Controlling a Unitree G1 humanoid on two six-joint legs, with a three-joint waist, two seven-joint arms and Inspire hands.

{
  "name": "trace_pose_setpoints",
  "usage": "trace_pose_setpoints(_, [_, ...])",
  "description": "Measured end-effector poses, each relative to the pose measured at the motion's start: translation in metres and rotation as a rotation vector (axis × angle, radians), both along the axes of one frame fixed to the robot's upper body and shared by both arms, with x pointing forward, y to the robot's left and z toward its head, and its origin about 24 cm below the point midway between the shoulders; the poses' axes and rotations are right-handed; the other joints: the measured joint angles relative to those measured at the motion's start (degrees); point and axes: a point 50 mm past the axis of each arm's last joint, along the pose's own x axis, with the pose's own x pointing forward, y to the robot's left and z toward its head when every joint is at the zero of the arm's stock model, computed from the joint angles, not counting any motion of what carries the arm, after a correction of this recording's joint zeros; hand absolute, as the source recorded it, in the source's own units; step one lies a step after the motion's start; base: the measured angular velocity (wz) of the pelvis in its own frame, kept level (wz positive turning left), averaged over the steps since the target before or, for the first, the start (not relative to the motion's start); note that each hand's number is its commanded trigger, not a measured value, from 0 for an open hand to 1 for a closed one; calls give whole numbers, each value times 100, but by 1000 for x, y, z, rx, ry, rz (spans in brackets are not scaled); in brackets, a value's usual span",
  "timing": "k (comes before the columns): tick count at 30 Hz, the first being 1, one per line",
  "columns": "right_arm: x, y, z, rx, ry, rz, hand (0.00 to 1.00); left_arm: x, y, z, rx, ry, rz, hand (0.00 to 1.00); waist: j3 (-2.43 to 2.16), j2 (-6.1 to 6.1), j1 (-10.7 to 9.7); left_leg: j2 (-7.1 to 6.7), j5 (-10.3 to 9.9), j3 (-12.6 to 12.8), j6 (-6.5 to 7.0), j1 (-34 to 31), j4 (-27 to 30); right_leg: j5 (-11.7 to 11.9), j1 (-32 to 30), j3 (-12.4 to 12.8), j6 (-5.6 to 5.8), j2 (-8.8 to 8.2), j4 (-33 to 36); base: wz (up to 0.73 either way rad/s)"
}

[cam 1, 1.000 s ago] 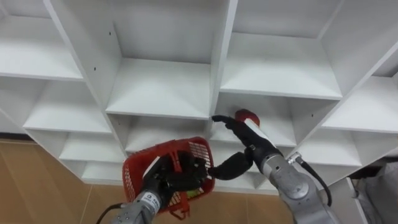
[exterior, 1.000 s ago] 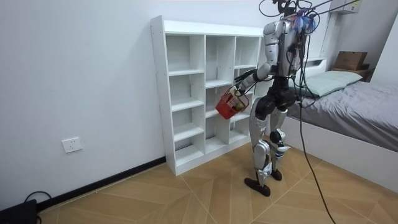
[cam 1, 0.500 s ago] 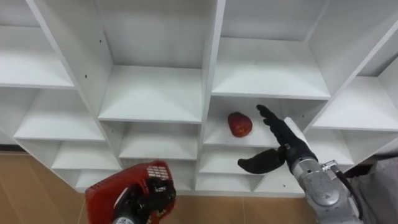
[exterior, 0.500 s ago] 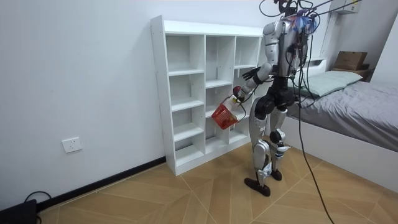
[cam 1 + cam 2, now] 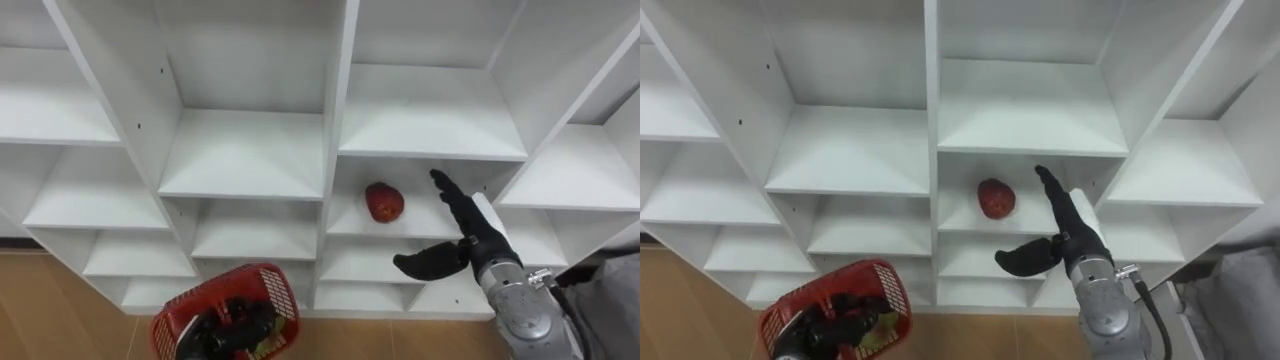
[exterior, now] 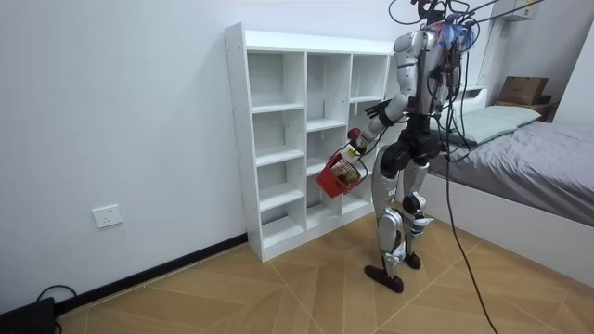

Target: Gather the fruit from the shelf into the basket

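Observation:
A red fruit (image 5: pixel 384 201) lies on a middle shelf of the white closet (image 5: pixel 245 150), in the compartment right of the centre upright. My right hand (image 5: pixel 474 238) is open just right of the fruit and a little nearer to me, not touching it, fingers pointing at the shelf. At the lower left hangs a red plastic basket (image 5: pixel 176 318), with my left hand (image 5: pixel 236 324) shut on it. Something green lies low inside the basket. In the room view I stand facing the closet (image 6: pixel 278 139) with the basket (image 6: pixel 334 176) held at hip height.
The other compartments around the fruit (image 5: pixel 995 198) hold nothing. Wooden floor (image 5: pixel 40 300) shows below the closet at the left. A bed (image 6: pixel 538 158) stands behind me at the room view's right.
The basket has dropped from the middle of the view to the lower left. My right hand has drawn back to the right off the fruit, which now shows whole.

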Motion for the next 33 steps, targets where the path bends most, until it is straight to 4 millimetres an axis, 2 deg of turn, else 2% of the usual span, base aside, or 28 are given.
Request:
trace_pose_setpoints(5, [0, -2, 2, 26, -24, -11, 0, -14, 7, -12, 19, 66, 23, 100, 3, 16, -13, 2, -1, 3, -2, 18, -2, 0, 25, 15, 0, 2, -9, 0])
trace_pose_setpoints(7, [0, -3, 2, 54, -34, -38, 0, -20, 11, -15, 28, 90, 27, 100, 22, 43, 17, 1, -15, 2, -2, 21, -1, -1, 28, 24, 1, 4, -12, 0])
trace_pose_setpoints(13, [2, -3, -11, 147, -14, -98, 0, -18, 9, -14, 37, 81, 8, 100, 26, 74, 58, 0, -15, -4, -1, -130, 26, 1, -88, 10, -1, -3, 2, 0])
trace_pose_setpoints(18, [31, -5, -25, 186, 35, -184, 0, 3, 7, -14, 46, 62, -8, 100, 59, 100, 118, 5, -13, -20, 4, -652, 287, 22, -616, -6, -34, -46, 209, -1])
trace_pose_setpoints(21, [50, -5, -21, 214, 18, -236, 0, 21, 4, -12, 50, 45, -28, 100, 78, 85, 196, 27, -2, -35, 14, -982, 395, 63, -897, -53, -75, -49, 252, 2])
trace_pose_setpoints(25, [77, -4, -8, 196, -35, -278, 0, 35, -4, -10, 52, 23, -67, 100, 122, 55, 186, 43, 0, -84, 15, -1341, 553, 92, -1194, -140, -112, -75, 321, 5])
trace_pose_setpoints(26, [80, -3, -6, 201, -41, -287, 0, 37, -5, -9, 50, 17, -71, 100, 125, 50, 194, 44, 3, -101, 19, -1404, 570, 99, -1239, -165, -118, -77, 327, 18])
trace_pose_setpoints(27, [84, -4, -5, 216, -45, -313, 0, 43, -7, -6, 50, 2, -80, 100, 155, 38, 192, 44, 5, -177, 19, -1519, 636, 106, -1287, -219, -122, -79, 321, 18])
trace_pose_setpoints(29, [87, -6, -6, 234, -32, -344, 0, 51, -9, -2, 47, -20, -82, 100, 177, 0, 240, 53, 16, -187, 18, -1637, 660, 125, -1390, -243, -134, -107, 304, 11])
trace_pose_setpoints(31, [90, -10, -8, 224, -17, -375, 0, 57, -12, 1, 40, -40, -79, 100, 180, -1, 364, 48, 29, -191, 25, -1770, 665, 142, -1528, -230, -135, -109, 319, 0])
trace_pose_setpoints(33, [94, -11, -3, 239, -50, -393, 0, 58, -11, 2, 44, -53, -75, 100, 184, -9, 384, 45, 31, -190, 29, -1860, 669, 141, -1653, -212, -135, -120, 393, -2])
